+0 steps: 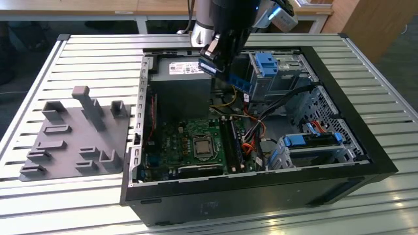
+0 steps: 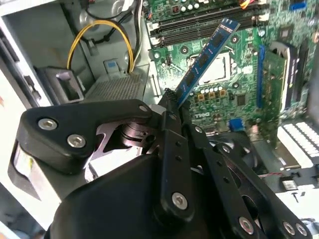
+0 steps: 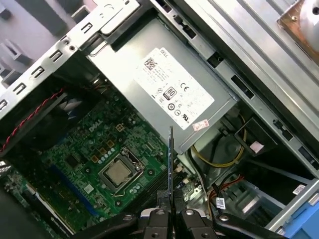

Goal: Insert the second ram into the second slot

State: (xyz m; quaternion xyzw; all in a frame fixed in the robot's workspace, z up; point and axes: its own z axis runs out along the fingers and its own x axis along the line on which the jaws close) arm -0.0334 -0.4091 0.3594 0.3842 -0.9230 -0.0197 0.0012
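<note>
Hold: gripper (image 2: 169, 102) pinches ram (image 2: 204, 57) near its middle, leaving both ends free for seating. Position: ram tilted above motherboard (image 2: 234, 94), well apart from slots (image 2: 199, 27); not yet inserted.

Bright, even light falls on the slatted metal worktop (image 1: 91, 54), whose near slats show white glare — while the inside of the open computer case (image 1: 261, 200) sits in deeper shadow. In the second wrist view the gripper (image 2: 172, 101) looms dark and unlit, the second ram (image 2: 202, 61) gleams bright blue, and one edge washes out to white.
</note>
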